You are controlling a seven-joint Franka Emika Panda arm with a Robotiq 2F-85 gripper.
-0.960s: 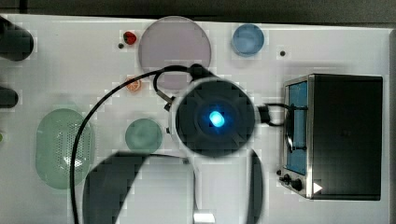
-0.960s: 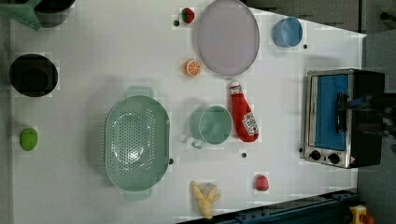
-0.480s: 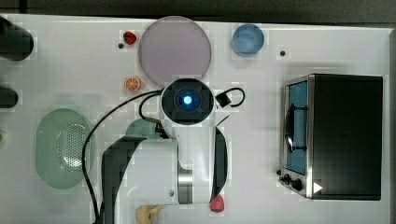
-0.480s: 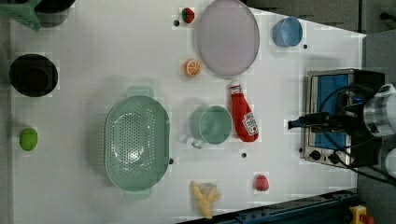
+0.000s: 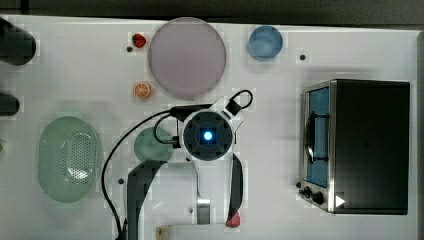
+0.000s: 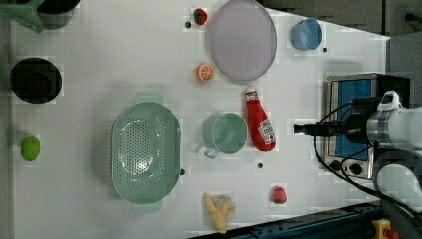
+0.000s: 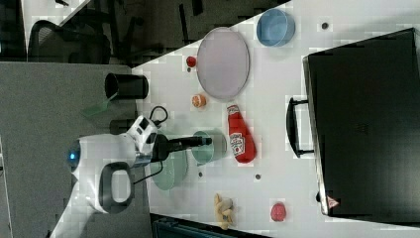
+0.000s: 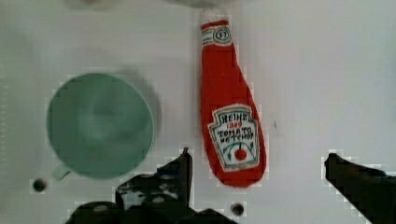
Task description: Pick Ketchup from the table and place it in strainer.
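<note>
Change: the arm has come down over the table since a moment ago and now hangs above the bottle.
Gripper (image 8: 257, 163): fingers wide apart, holding nothing, straddling the bottle's base.
Ketchup (image 6: 260, 122): lying flat just beside the green cup (image 6: 225, 133).
Strainer (image 6: 145, 152): empty, beyond the cup.
Meaning: probably the descent to grasp comes next.
</note>
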